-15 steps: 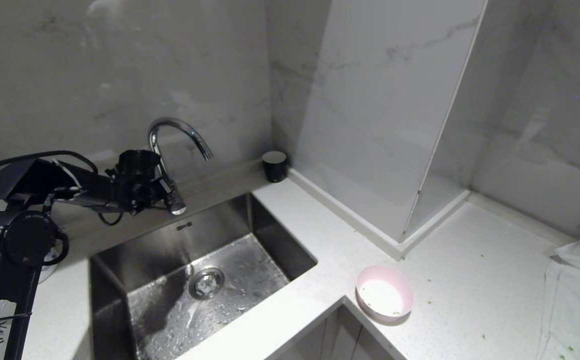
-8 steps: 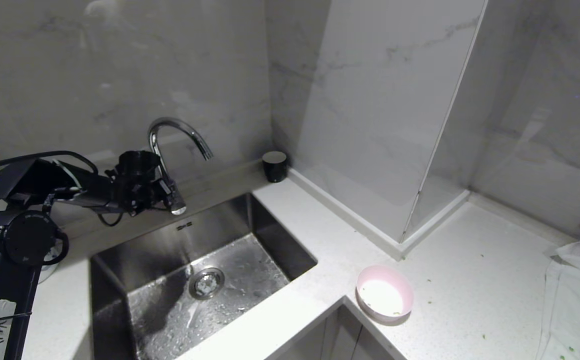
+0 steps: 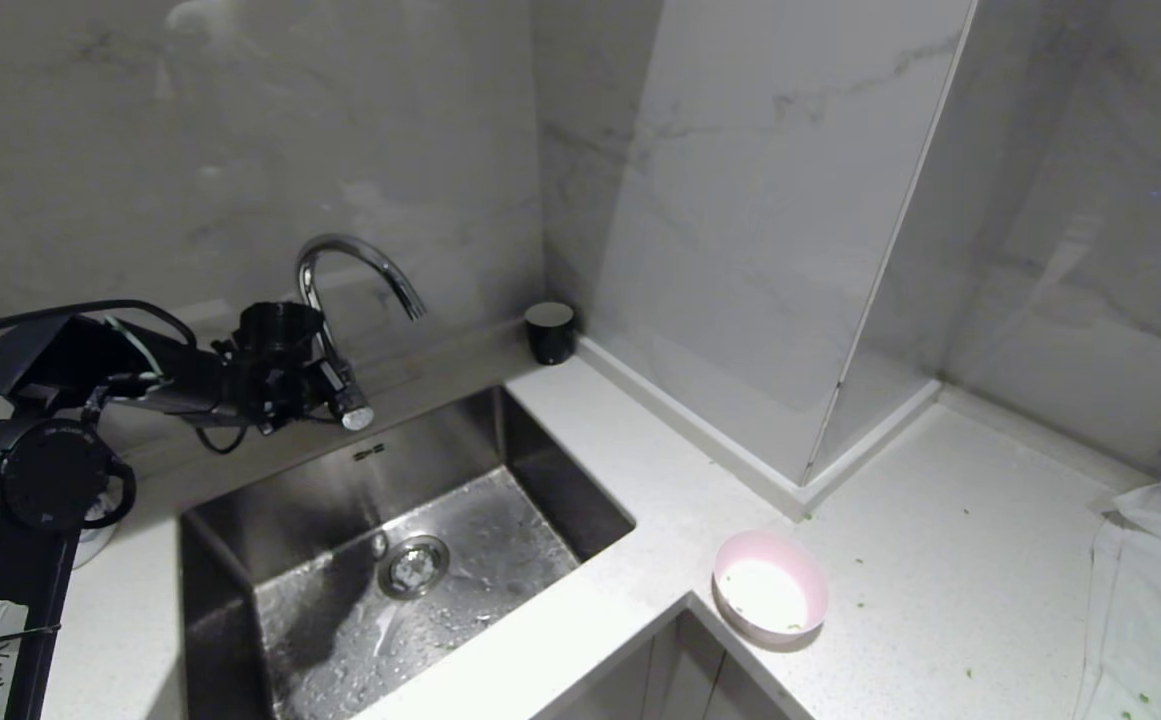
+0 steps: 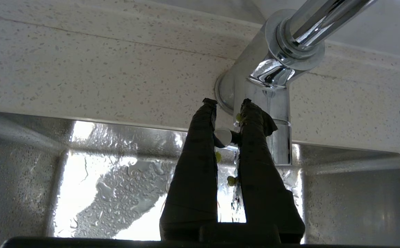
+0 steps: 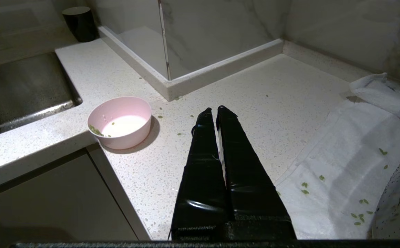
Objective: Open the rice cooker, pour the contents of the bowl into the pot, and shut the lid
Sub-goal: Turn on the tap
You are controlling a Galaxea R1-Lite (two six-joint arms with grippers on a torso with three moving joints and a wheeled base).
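Matte black left arm (image 3: 90, 380), looping black cable, taped label, black tape-wrapped jaws

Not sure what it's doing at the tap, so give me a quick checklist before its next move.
1. Left gripper on faucet handle: ok, shut on it.
2. Water off: ok, no stream from spout.
3. Bowl upright on counter: ok, nearly empty.
4. Right gripper clear: ok, shut, above counter.
5. Rice cooker lid closed: cannot tell, out of view.
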